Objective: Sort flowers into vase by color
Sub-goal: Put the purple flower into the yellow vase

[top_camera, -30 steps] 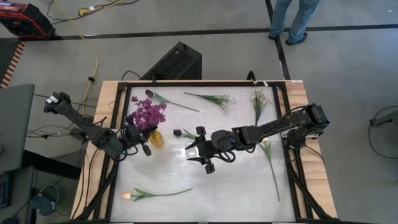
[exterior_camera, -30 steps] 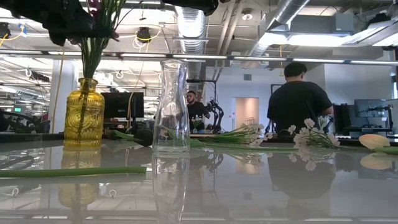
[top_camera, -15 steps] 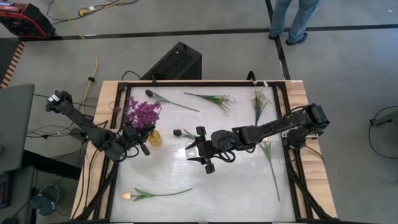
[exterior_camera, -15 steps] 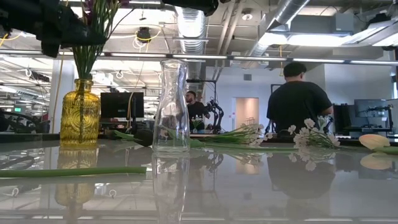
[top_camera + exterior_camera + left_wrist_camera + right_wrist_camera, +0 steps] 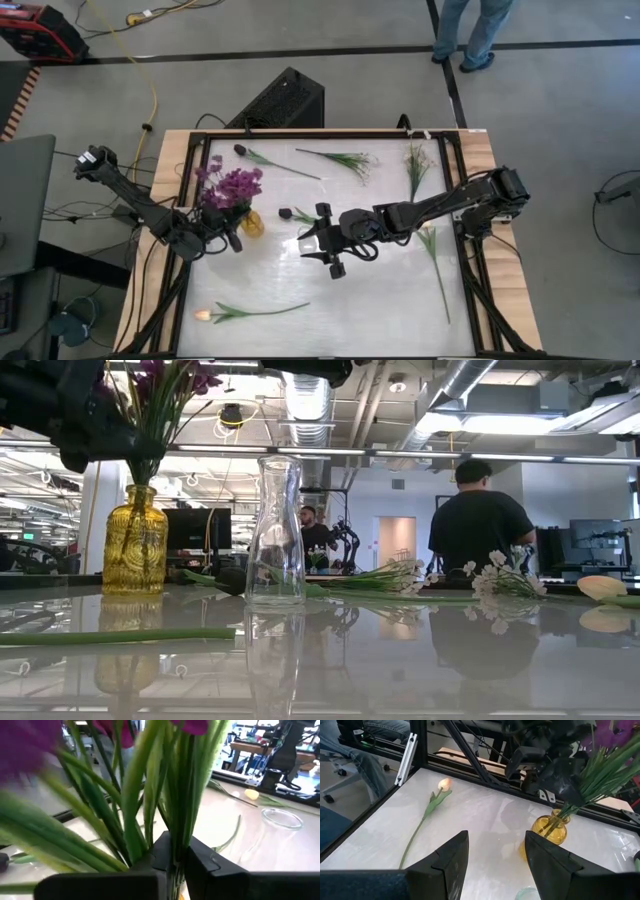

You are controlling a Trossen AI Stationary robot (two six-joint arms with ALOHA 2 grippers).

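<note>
My left gripper is shut on a bunch of purple flowers, right beside the yellow vase near the table's left side. In the low view the bunch's stems run down into the yellow vase. My right gripper is open at mid-table, above the clear glass vase, and touches nothing. Its wrist view looks at the yellow vase and the pale orange tulip. My left gripper pinches several green stems of the purple bunch between its two fingers, below the blossoms. It comes at them from the table's left, lying across the stems. The bunch stands nearly upright, with its lower ends inside the yellow vase.
Loose flowers lie flat on the table: a dark purple bud and white sprigs near the far edge, another dark bud at the middle, a green stem on the right, the tulip near the front. People stand beyond the table.
My left gripper has moved down toward the yellow vase with the purple bunch still held. The blossoms swayed toward the table's left and came partly back. The yellow vase rocked slightly and settled. My right arm kept still.
</note>
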